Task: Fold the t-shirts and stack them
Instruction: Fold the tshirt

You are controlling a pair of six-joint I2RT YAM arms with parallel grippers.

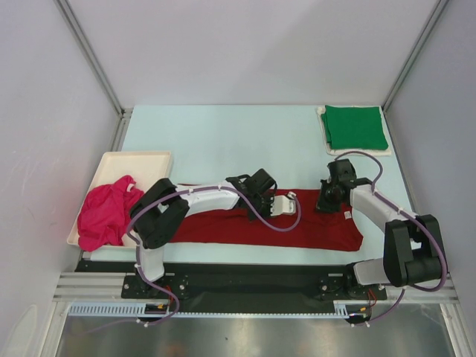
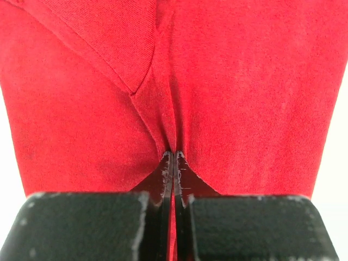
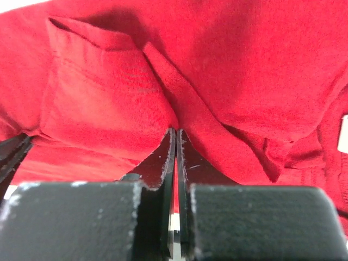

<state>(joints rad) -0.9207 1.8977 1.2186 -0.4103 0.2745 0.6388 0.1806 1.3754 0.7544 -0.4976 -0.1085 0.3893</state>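
Dark red t-shirt (image 1: 320, 232) lay as a long flat band across the lower centre of the top view, near the table's (image 1: 216, 141) front edge. By the look of it, it was already narrowed lengthwise. Both arms sat on its upper edge mid-frame, so I read this as a paired pinch to carry that edge over for the next fold.

Left gripper (image 2: 173, 156): jaws closed to a hairline, with red cloth pleated right at the tips, so it had a pinch of shirt. Right gripper (image 3: 175, 132): same, jaws all but touching, with a fold of red fabric caught at the tips. A white label (image 3: 342, 134) showed at that view's right edge.

Green t-shirt (image 1: 355, 128) sat folded square at upper right, done I'd say. Pink t-shirt (image 1: 104, 212) was crumpled at left, half in the cream tray (image 1: 141, 158), spilling over its near rim.
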